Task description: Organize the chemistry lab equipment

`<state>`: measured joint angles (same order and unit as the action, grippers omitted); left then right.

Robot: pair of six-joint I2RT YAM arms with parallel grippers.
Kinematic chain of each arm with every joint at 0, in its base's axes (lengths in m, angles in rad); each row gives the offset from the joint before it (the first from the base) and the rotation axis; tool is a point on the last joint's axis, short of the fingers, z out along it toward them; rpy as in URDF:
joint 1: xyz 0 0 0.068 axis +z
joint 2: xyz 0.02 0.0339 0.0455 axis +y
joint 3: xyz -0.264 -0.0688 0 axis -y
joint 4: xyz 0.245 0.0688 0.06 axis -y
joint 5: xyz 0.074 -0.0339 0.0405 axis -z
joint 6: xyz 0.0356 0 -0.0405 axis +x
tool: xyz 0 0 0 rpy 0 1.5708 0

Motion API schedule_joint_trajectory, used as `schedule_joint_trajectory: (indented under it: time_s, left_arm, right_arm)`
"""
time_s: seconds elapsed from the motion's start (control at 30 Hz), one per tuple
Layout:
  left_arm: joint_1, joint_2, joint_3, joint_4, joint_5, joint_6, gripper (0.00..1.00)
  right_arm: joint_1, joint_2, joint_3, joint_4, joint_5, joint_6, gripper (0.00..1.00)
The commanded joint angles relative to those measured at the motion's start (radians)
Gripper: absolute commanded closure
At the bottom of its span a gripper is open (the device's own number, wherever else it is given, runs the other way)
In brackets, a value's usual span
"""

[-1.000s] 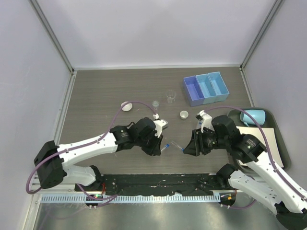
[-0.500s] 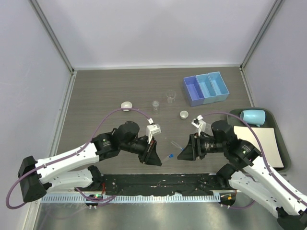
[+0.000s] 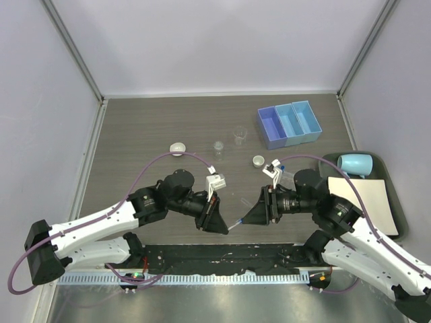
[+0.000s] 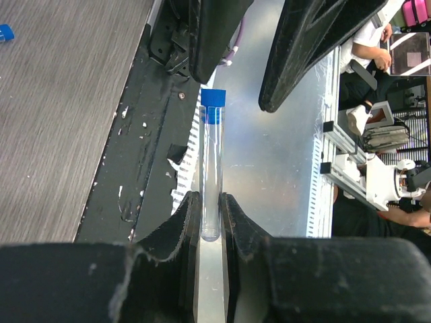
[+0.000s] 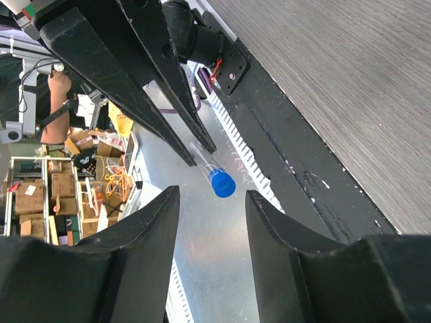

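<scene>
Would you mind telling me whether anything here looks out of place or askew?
The pale blue mug lies on its side on the dark green tray at the right edge. Nothing looks spilled or broken. The left gripper holds a blue-capped tube by its closed end, over the table.

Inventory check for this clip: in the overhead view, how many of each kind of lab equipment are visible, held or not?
Blue-capped tubes: at least 2
Clear beakers: 2
White dishes: 2
Blue tray: 1
Total: at least 7
</scene>
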<state>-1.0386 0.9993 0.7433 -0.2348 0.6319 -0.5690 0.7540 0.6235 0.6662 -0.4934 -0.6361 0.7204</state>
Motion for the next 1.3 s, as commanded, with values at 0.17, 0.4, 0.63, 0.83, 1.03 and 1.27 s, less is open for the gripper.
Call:
schedule_joint_trajectory:
  time_s: [0.17, 0.4, 0.63, 0.83, 1.03, 1.27]
  left_arm:
    - [-0.003, -0.021, -0.001, 0.048, 0.034, -0.005, 0.85]
    - [-0.003, -0.033, -0.002, 0.048, 0.035, -0.008, 0.86]
    - [-0.003, -0.034, -0.004, 0.051, 0.042, -0.009, 0.87]
    - [-0.003, -0.022, -0.004, 0.038, 0.017, -0.009, 0.65]
    - [-0.003, -0.018, 0.044, -0.058, -0.102, 0.001, 0.40]
    - [-0.003, -0.033, 0.208, -0.371, -0.555, 0.015, 0.47]
  right_arm:
    - [0.090, 0.031, 0.006, 0.096, 0.067, 0.042, 0.57]
    - [0.116, 0.038, 0.022, 0.087, 0.105, 0.033, 0.69]
    - [0.117, 0.041, 0.045, 0.070, 0.122, 0.021, 0.77]
    - [0.117, 0.044, 0.075, 0.033, 0.153, 0.005, 0.86]
    - [0.117, 0.036, 0.137, -0.109, 0.228, -0.041, 0.90]
    - [0.117, 0.100, 0.308, -0.361, 0.543, -0.111, 0.94]
